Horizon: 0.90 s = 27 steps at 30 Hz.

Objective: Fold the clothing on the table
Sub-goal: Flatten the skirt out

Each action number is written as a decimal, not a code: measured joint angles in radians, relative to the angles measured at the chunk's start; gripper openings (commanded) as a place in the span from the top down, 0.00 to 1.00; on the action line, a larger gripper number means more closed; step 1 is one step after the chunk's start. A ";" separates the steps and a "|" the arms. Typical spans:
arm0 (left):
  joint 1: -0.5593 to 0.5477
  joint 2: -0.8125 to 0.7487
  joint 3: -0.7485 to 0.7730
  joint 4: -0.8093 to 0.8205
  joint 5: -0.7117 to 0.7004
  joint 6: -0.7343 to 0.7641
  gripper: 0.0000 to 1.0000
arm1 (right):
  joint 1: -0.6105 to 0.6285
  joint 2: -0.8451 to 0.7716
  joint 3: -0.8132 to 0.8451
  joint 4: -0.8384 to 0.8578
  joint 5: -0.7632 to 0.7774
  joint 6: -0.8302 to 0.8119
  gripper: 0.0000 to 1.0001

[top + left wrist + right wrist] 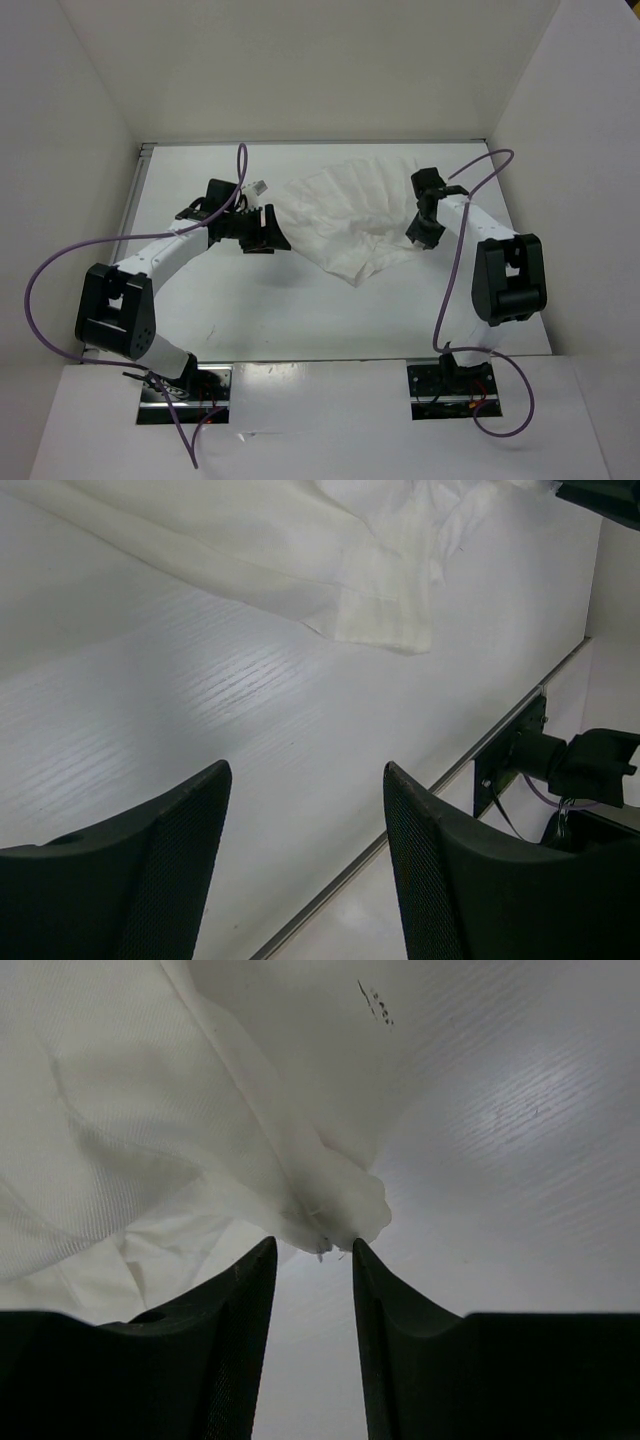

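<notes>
Lying far-centre on your flat white table point(300, 320): thin, wrinkled white fabric garment point(350, 215), spread mostly left-right, corner pointing nearward.
Beside it, your left gripper point(272, 235) gapes empty; only the right wrist view shows your right gripper point(312, 1244) parted, cloth just beyond its tips.

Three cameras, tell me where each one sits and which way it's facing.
Top external: high behind the arms, looking down on the table, garment and both arms.
Left wrist: on the left arm, facing across the table past the left tool to the garment's edge.
Right wrist: on the right arm, facing down past the right tool at bunched garment.
Shared: all show the garment.
</notes>
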 measured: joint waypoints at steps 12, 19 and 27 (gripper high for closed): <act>0.000 -0.006 0.000 0.000 0.000 0.000 0.29 | 0.005 0.025 0.091 0.021 0.068 -0.030 0.58; 0.000 -0.006 0.000 0.000 0.000 0.000 0.29 | 0.006 0.079 0.142 0.014 0.107 -0.077 0.58; 0.000 -0.006 0.000 0.000 0.000 0.000 0.29 | 0.007 0.142 0.132 0.010 0.106 -0.105 0.69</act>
